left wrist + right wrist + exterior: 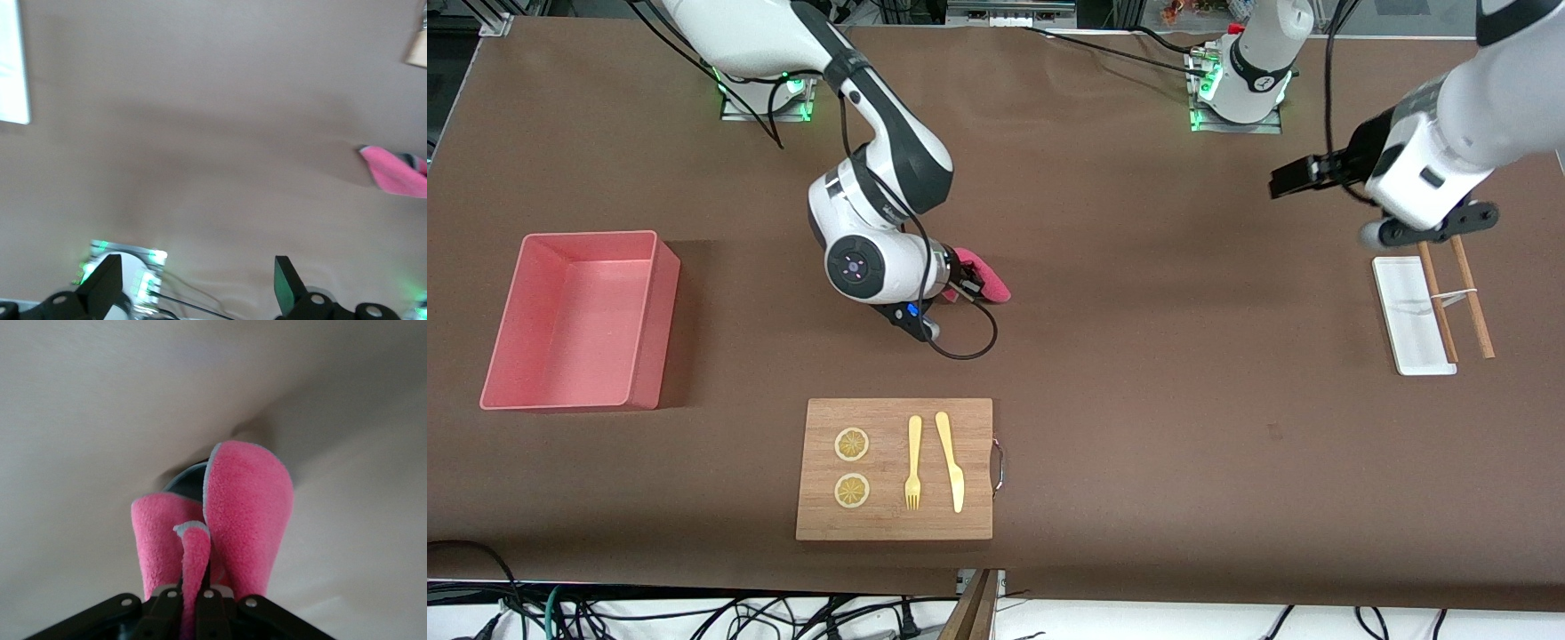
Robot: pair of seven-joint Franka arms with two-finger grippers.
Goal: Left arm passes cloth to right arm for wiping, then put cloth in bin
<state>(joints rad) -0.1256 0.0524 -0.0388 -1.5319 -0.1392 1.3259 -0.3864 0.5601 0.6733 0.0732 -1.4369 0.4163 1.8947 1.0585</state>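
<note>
The magenta-pink cloth (pixel 987 276) hangs folded from my right gripper (pixel 964 283), which is shut on it low over the middle of the table. In the right wrist view the cloth (pixel 247 507) droops from the shut gripper (pixel 193 592) in two lobes. The cloth also shows in the left wrist view (pixel 397 175). The bin (pixel 574 311), a salmon-pink tub, stands empty at the right arm's end of the table. My left gripper (pixel 1294 178) is open and empty, raised at the left arm's end and drawing back fast; its fingers (pixel 283 283) stand wide apart.
A wooden board (pixel 894 469) with two lemon slices, a yellow fork (pixel 913 462) and a yellow knife (pixel 951 460) lies nearer the front camera than the cloth. A small white tray (pixel 1409 313) with two wooden chopsticks (pixel 1472 298) lies under the left arm.
</note>
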